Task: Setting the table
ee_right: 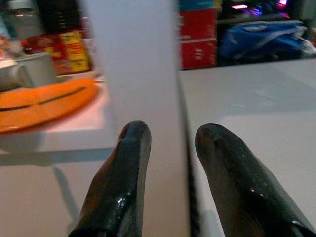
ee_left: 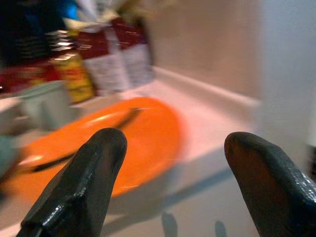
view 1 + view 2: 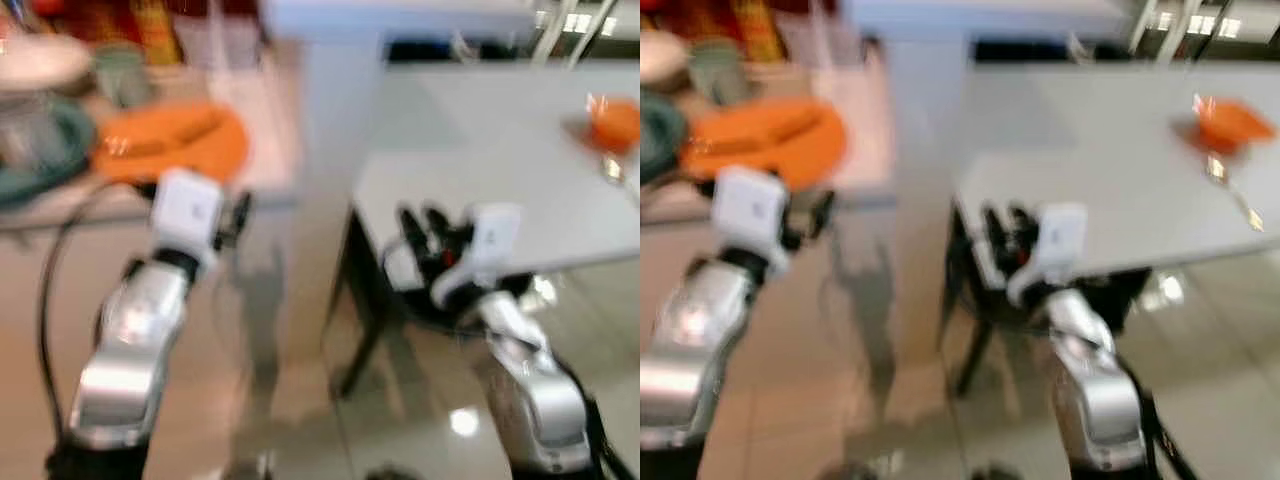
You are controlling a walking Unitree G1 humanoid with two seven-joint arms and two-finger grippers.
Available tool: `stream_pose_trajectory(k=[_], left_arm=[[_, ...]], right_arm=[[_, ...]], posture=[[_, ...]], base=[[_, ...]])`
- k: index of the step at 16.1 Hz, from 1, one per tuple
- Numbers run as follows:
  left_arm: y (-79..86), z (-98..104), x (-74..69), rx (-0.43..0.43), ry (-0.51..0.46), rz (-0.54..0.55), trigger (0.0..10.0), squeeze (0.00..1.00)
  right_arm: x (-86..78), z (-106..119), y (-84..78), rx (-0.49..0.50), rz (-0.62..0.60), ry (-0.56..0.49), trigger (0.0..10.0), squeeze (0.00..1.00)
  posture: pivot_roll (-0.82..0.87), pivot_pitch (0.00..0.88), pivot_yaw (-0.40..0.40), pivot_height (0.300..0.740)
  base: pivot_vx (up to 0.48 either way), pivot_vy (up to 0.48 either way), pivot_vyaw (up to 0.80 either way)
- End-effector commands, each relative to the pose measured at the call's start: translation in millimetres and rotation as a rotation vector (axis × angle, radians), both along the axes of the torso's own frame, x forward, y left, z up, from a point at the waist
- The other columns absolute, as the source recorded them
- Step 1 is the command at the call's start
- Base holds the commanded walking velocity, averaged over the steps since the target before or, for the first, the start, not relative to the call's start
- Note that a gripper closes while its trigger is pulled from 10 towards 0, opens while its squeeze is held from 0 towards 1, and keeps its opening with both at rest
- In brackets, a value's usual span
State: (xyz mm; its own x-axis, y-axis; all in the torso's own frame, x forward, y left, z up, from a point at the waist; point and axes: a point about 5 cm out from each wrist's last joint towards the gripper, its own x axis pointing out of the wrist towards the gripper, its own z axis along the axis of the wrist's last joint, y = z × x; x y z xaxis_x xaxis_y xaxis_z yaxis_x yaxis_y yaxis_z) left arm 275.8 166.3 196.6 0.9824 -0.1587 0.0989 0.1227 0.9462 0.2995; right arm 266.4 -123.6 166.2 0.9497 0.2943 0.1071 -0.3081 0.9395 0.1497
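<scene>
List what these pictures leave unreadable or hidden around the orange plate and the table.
- Dark strip on the orange plate: motion blur in the left wrist view; which utensil it is cannot be told.
- Packages behind the plate: labels blurred.
- Orange dish on the grey table: blurred in the eye views; contents unclear.
- Green plates: cut off by the left edge.

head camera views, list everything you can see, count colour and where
orange plate: one, orange, on the counter to the left
mugs: two, one pale green, behind the orange plate, the other grey, on the dark green plate
dark plate: one, dark green, left end of the counter
packets: several, red and yellow, at the counter's back
table: one, grey, on the right
orange dish: one, far right of the table
spoon: one, metallic, beside the orange dish
left gripper: black, open, facing the orange plate
right gripper: black, open, at the table's near edge
</scene>
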Motion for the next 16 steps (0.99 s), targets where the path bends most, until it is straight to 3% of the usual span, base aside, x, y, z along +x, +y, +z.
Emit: stream_pose_trajectory(k=[1, 5, 7, 10, 12, 16], left_arm=[[-8.8, 1, -1.1, -0.029, -0.01, -0.032, 10.0, 0.0], [-14.7, 3, -3.7, -0.025, -0.024, -0.076, 10.0, 0.0], [-18.6, 5, -8.5, -0.036, -0.035, -0.126, 10.0, 0.0], [-15.4, 7, -9.0, -0.042, -0.049, -0.103, 10.0, 0.0], [-18.5, 8, -7.2, -0.051, -0.06, -0.127, 10.0, 0.0], [-24.6, 8, -8.7, -0.056, -0.054, -0.168, 10.0, 0.0]], right_arm=[[-0.2, 1, -9.1, -0.006, -0.028, -0.001, 10.0, 0.0], [1.7, -1, -4.5, 0.075, 0.013, 0.066, 10.0, 0.0], [8.0, -6, -2.7, 0.09, 0.031, 0.118, 10.0, 0.0], [9.4, -3, -4.3, 0.074, 0.035, 0.109, 10.0, 0.0], [9.4, -2, -5.1, 0.045, 0.026, 0.109, 10.0, 0.0], [8.3, -1, -12.5, 0.055, 0.001, 0.098, 10.0, 0.0]], posture=[[0.06, 0.037, -0.057, 0.74], [0.06, 0.038, -0.062, 0.74], [0.07, 0.045, -0.072, 0.74], [0.07, 0.05, -0.072, 0.74], [0.06, 0.052, -0.065, 0.74], [0.06, 0.054, -0.059, 0.74]], base=[[0.0, 0.0, 0.0], [0.0, 0.0, 0.0], [0.0, 0.0, 0.0], [0.0, 0.0, 0.0], [0.0, 0.0, 0.8], [0.397, 0.0, 0.8]])
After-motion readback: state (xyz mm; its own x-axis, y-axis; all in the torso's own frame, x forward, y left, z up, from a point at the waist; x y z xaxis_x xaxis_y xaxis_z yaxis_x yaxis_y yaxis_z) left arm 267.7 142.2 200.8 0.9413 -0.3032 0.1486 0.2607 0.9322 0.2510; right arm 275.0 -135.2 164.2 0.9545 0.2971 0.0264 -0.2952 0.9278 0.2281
